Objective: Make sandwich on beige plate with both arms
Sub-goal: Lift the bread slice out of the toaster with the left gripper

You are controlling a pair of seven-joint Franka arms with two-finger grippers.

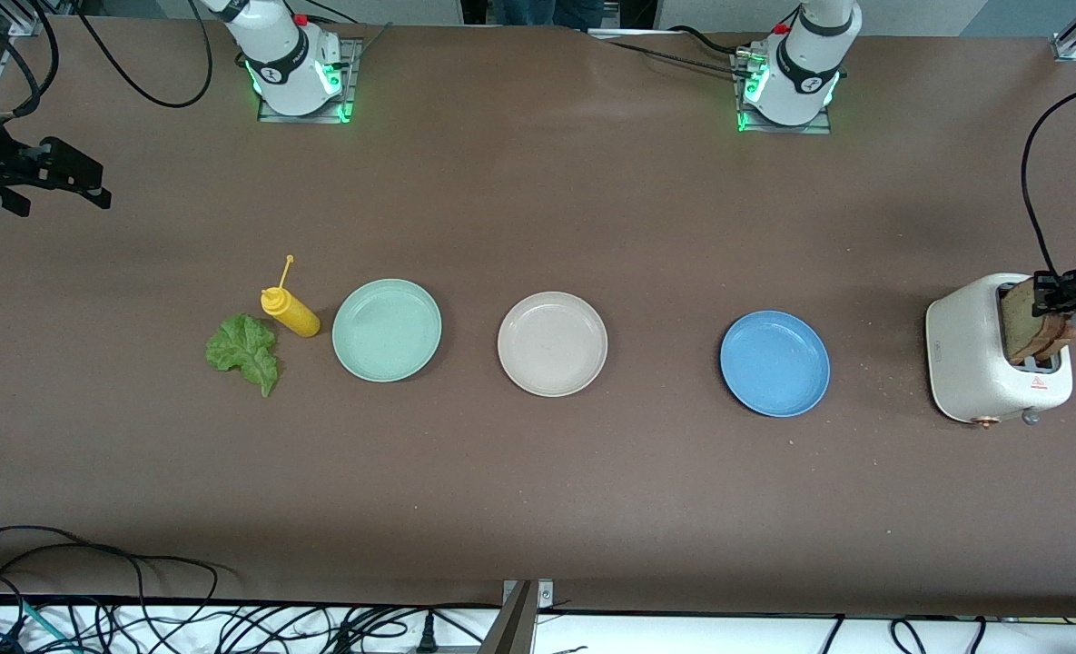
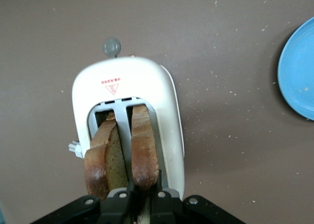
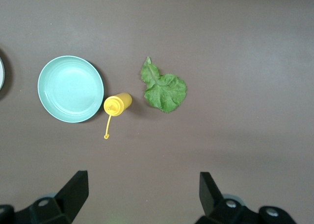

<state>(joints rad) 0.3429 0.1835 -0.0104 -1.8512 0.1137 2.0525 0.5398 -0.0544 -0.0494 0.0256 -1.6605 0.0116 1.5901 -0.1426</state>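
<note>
Blue plate (image 2: pixel 300 69) cut by the left wrist view's edge; bread slices' (image 2: pixel 122 153) lower halves hidden inside toaster (image 2: pixel 162 101).

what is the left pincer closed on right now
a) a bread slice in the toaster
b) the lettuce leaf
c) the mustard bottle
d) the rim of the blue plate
a: the left pincer is shut on one bread slice standing in the toaster slot.
</note>
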